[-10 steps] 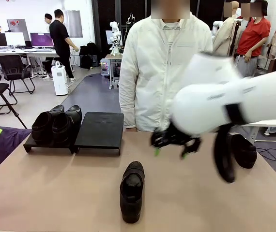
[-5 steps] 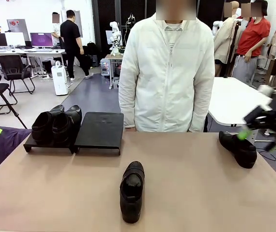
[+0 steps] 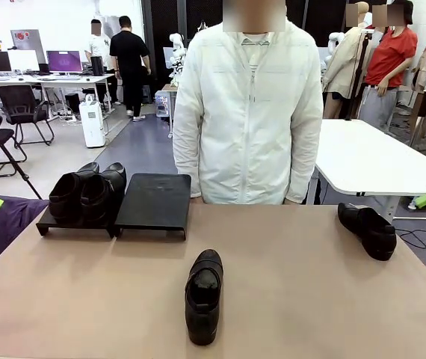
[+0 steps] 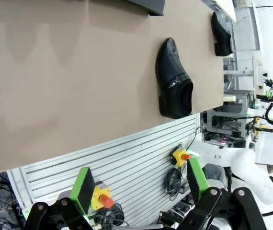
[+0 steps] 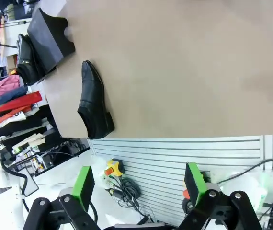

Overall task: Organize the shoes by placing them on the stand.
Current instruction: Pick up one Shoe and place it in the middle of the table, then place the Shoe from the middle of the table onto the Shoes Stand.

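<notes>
Front view: two dress shoes (image 3: 86,196) sit on the stand (image 3: 153,203). Left gripper (image 4: 141,186), right gripper (image 5: 139,187): wide open, empty. Next I'd grasp the loose shoe (image 3: 204,295) nearest the stand.

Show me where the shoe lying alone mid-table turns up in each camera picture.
Front view: the middle shoe sits low centre, in front of the stand.
Left wrist view: right of centre, near the edge of the table.
Right wrist view: left of centre, near that edge.
Shared landmark: the stand, beyond the shoe everywhere.
</notes>
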Tool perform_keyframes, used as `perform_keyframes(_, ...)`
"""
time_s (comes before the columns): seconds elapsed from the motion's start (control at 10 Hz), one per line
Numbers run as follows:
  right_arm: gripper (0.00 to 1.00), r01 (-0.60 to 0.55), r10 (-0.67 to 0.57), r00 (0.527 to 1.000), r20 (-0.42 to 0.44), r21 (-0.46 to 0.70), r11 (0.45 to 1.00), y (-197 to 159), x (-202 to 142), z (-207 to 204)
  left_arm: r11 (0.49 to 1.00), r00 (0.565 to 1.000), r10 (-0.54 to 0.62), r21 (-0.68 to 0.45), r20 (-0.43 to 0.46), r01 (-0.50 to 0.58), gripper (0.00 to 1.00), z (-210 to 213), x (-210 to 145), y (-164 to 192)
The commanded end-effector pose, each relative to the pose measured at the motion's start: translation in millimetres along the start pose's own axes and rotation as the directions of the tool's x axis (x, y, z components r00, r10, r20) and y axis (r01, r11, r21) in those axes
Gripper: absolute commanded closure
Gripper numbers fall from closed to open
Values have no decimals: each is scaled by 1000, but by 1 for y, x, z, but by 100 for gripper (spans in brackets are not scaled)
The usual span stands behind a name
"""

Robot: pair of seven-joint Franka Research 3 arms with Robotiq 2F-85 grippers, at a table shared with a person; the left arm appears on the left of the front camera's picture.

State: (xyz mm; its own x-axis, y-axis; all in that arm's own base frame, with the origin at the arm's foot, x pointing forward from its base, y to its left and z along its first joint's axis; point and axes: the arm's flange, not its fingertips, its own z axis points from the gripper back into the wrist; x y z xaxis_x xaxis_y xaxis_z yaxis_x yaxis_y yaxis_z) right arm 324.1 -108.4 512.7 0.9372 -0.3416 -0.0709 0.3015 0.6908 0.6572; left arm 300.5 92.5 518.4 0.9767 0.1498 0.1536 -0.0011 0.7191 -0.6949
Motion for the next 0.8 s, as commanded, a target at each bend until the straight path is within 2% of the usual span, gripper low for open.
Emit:
perform_keyframes(0.0,0,-35,35,999,-6,-1,999,1,0,6,1000,1000,9,-18,4,-9,0,0,-1,-1)
perform_keyframes(0.7,0,-35,35,999,-6,-1,999,1,0,6,1000,1000,9,-18,4,-9,0,0,-1,-1)
